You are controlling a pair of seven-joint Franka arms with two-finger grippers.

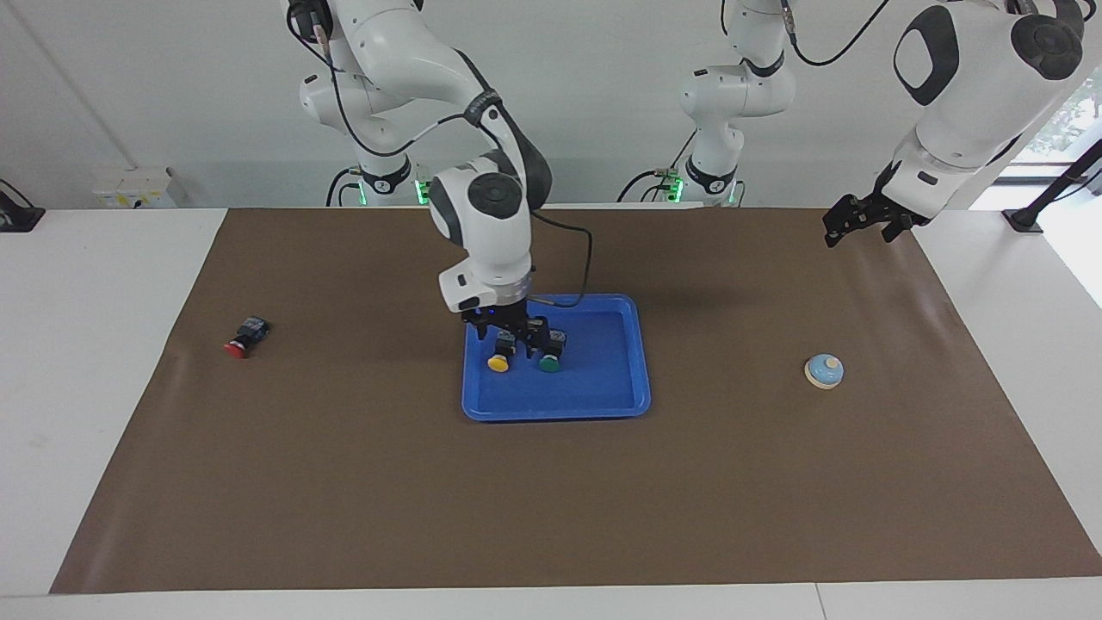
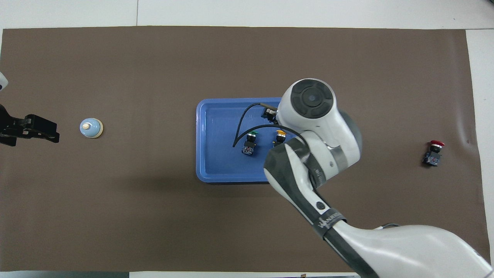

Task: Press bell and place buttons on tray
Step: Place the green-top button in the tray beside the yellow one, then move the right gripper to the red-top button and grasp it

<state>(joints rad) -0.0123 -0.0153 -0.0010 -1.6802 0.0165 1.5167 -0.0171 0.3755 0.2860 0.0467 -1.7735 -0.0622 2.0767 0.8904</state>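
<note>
The blue tray [image 1: 603,400] [image 2: 216,116] lies mid-table. Two buttons lie in it side by side: the green one [image 1: 549,356] [image 2: 250,141] and the yellow one [image 1: 498,358] [image 2: 279,138]. My right gripper [image 1: 514,334] hangs open just above them, over the yellow one, holding nothing; the overhead view hides it under its own wrist. The red button [image 1: 243,337] [image 2: 434,152] lies on the mat toward the right arm's end. The bell [image 1: 824,371] [image 2: 91,127] stands toward the left arm's end. My left gripper [image 1: 863,231] [image 2: 56,131] waits open and raised beside the bell.
A brown mat [image 1: 551,499] covers most of the white table [image 1: 86,362]. The right arm's wrist and a black cable [image 2: 241,127] hang over the tray's right-arm end.
</note>
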